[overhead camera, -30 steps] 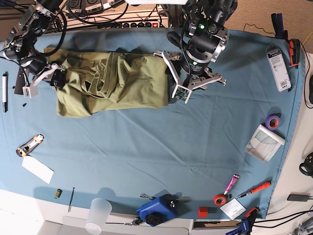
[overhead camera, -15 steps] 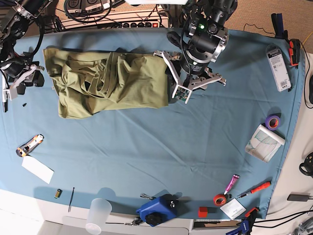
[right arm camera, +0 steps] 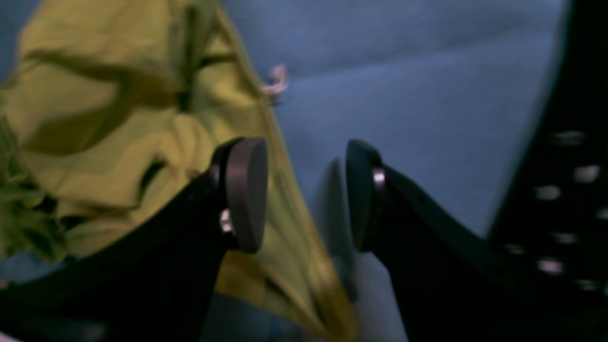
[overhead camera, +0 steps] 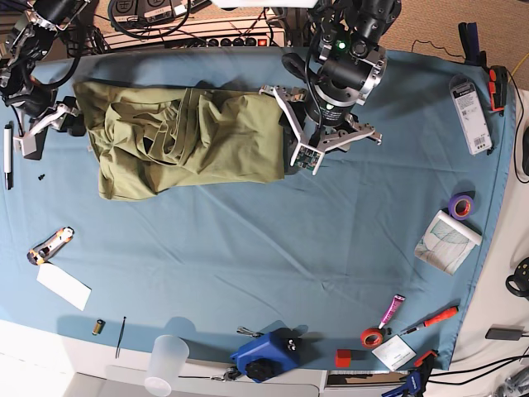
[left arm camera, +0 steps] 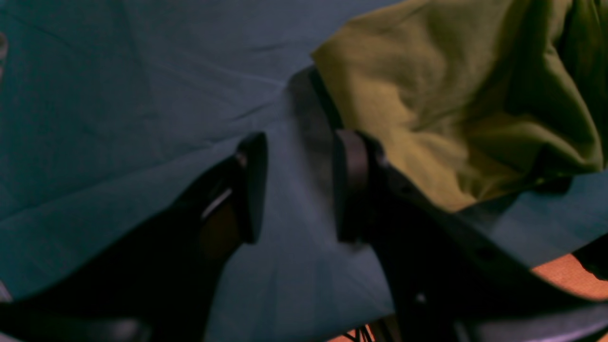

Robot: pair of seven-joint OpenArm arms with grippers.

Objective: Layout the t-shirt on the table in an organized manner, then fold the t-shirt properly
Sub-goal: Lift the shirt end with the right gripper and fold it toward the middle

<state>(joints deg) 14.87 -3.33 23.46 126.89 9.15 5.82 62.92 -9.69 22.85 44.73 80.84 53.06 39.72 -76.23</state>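
Observation:
The olive-green t-shirt (overhead camera: 186, 136) lies bunched and creased at the back left of the teal table (overhead camera: 273, 256). My left gripper (overhead camera: 292, 154) is open at the shirt's right edge. In the left wrist view its jaws (left arm camera: 299, 190) stand apart over bare cloth, and the shirt (left arm camera: 427, 109) lies just past the right finger. My right gripper (overhead camera: 73, 124) is open and empty at the shirt's left edge. In the right wrist view (right arm camera: 304, 194) the shirt's hem (right arm camera: 285, 190) runs between the fingers, and the shirt (right arm camera: 109, 118) lies to the left.
A pen (overhead camera: 8, 153), a utility knife (overhead camera: 50, 244) and a white card (overhead camera: 64, 286) lie at the left. A plastic cup (overhead camera: 165, 362) and a blue tool (overhead camera: 264, 351) sit at the front edge. Purple tape (overhead camera: 460, 205), a packet (overhead camera: 446, 240) and a white box (overhead camera: 469, 103) lie at the right.
My right gripper has come off the shirt's left edge, swung out to the left, then come back beside that edge. The left arm has not moved.

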